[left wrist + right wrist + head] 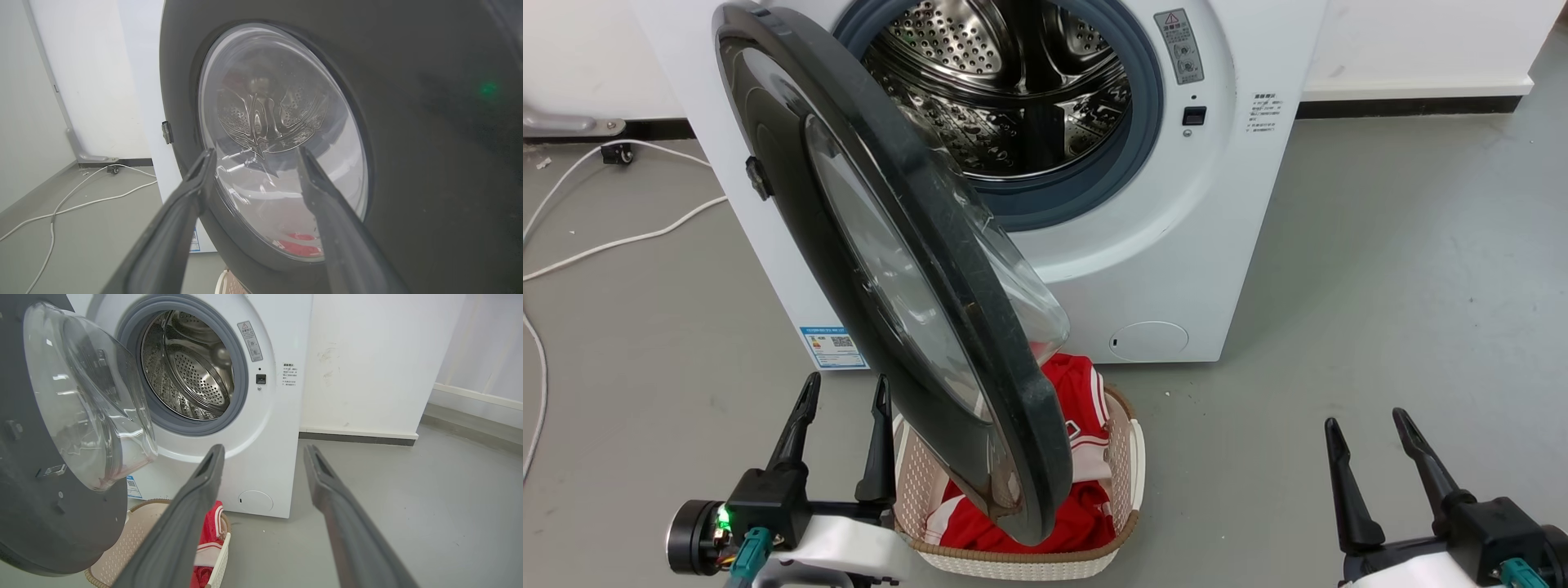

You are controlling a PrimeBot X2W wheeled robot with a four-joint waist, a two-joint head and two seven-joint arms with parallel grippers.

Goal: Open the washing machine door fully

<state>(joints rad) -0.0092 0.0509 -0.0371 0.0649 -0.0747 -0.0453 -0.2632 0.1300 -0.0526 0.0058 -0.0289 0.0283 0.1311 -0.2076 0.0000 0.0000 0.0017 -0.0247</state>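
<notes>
And there it was: the washing machine door (890, 269) stood swung well out from the front of the washing machine (1176, 245). It hung from the side of the machine on the robot's left, with its black rim angled out across the machine's front. The drum (1013, 90) lay wide open to view behind it, steel and shiny. The clear glass bowl bulged from the door's inner face, back toward the machine's opening.

The left gripper (846, 384) sat out in front of the machine, on the door's outer face, low by the bottom rim. Its two fingers were spread apart and held nothing. In the left wrist view they pointed straight at the glass, very close! Whether either tip touched the door could not be told.

The right gripper (1365, 420) waited out in front of the machine's other side, well apart from the door. Its fingers were parted too and gripped nothing.

On the floor just in front of the machine, under the door's lower edge, stood a white basket (1127, 457) with a red garment (1078, 392) in it. A white cable (613, 241) trailed over the floor beside the machine, on the robot's left.
</notes>
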